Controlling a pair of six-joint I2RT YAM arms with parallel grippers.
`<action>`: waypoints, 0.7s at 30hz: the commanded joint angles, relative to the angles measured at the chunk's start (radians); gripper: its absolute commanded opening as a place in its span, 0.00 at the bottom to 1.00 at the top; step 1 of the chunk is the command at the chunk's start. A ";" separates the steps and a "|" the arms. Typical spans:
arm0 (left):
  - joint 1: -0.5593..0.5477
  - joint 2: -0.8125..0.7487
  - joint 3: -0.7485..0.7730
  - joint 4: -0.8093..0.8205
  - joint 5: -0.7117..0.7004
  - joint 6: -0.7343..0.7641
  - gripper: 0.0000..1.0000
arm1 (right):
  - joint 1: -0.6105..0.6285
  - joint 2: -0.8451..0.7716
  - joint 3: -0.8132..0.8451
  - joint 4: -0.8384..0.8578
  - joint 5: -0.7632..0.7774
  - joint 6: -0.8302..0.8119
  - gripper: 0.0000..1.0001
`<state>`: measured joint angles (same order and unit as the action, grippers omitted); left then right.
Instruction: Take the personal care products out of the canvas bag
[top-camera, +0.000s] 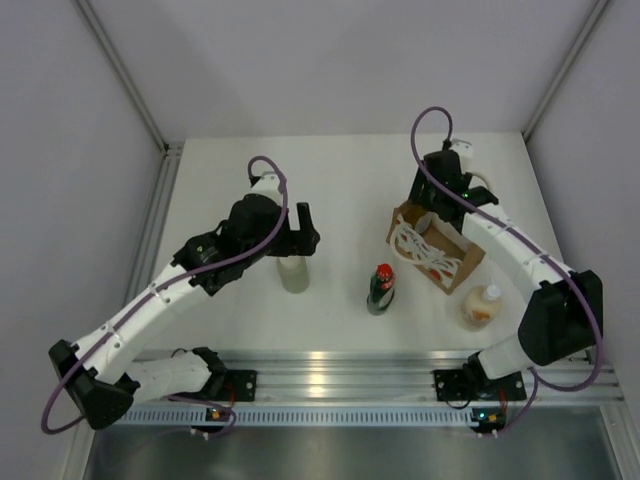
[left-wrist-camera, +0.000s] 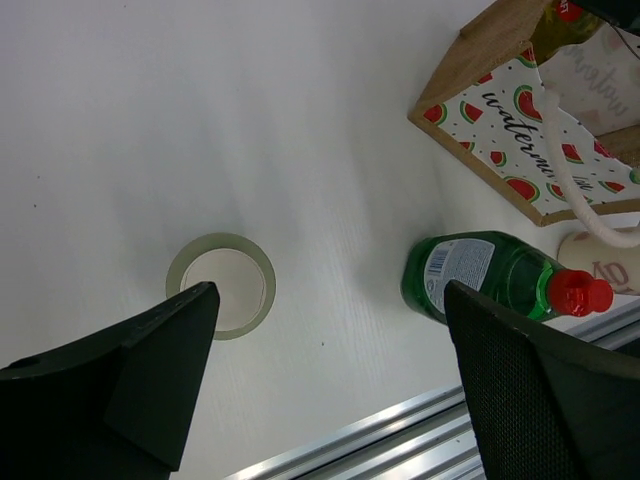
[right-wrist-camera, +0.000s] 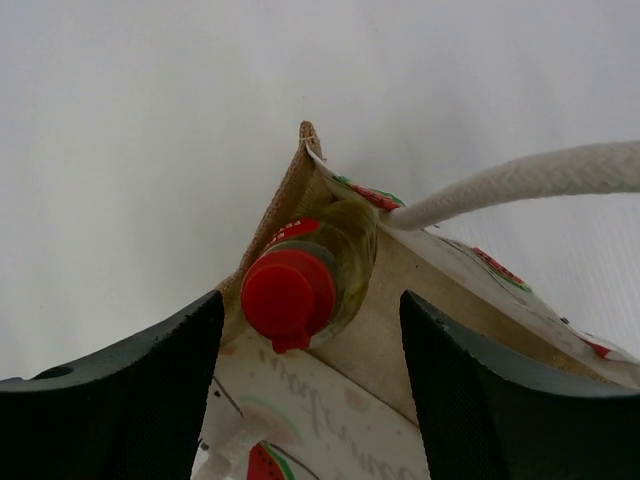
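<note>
The canvas bag (top-camera: 437, 250) stands right of centre, its watermelon-print side showing in the left wrist view (left-wrist-camera: 520, 130). The yellow bottle with a red cap (right-wrist-camera: 295, 290) stands inside it in a corner. My right gripper (right-wrist-camera: 310, 305) is open just above that cap, over the bag's far end (top-camera: 432, 197). On the table stand the dark green bottle (top-camera: 381, 289) (left-wrist-camera: 480, 275), the pale cylinder (top-camera: 294, 272) (left-wrist-camera: 220, 285) and the cream bottle (top-camera: 481, 306) (left-wrist-camera: 600, 265). My left gripper (top-camera: 302, 224) (left-wrist-camera: 330, 300) is open and empty, above the table just behind the cylinder.
The bag's pale rope handles (right-wrist-camera: 520, 180) loop outside its opening (top-camera: 420, 245). An aluminium rail (top-camera: 340, 368) runs along the near edge of the table. Grey walls close in the left, right and far sides.
</note>
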<state>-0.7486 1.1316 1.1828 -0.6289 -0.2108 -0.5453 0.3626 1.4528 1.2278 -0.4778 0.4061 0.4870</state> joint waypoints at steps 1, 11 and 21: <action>-0.005 -0.070 -0.038 0.035 -0.010 0.030 0.98 | 0.004 0.029 0.048 0.038 0.019 0.028 0.68; -0.005 -0.112 -0.089 -0.020 -0.068 0.044 0.98 | 0.015 0.052 0.027 0.039 0.076 0.033 0.60; -0.005 -0.144 -0.043 -0.077 -0.048 0.050 0.98 | 0.010 0.142 0.036 0.076 0.079 0.010 0.60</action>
<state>-0.7486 1.0233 1.0973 -0.6861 -0.2588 -0.5102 0.3710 1.5826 1.2346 -0.4572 0.4557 0.5049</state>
